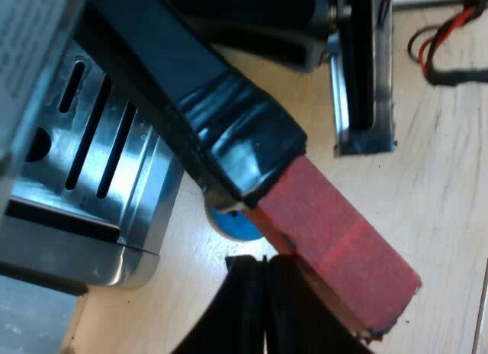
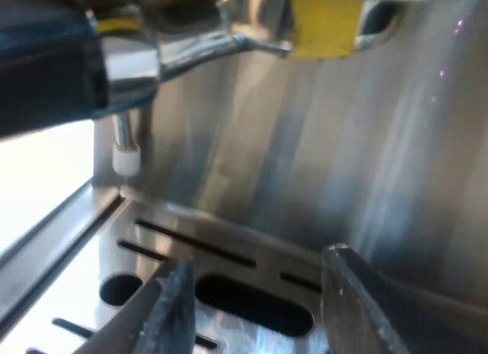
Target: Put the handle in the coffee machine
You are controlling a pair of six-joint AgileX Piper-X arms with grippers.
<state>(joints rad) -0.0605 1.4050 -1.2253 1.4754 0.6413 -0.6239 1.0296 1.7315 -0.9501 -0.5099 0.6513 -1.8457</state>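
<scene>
Dark handle (image 1: 229, 125) with a red end (image 1: 335, 247) juts out from the coffee machine (image 2: 343, 140), above its slotted tray (image 1: 114, 156). Fingers of the left gripper (image 1: 265, 266) look pressed together, touching the red end. Fingers of the right gripper (image 2: 255, 293) are spread over the machine's tray, nothing between them. Blue tamper (image 1: 232, 223) peeks from under the handle.
</scene>
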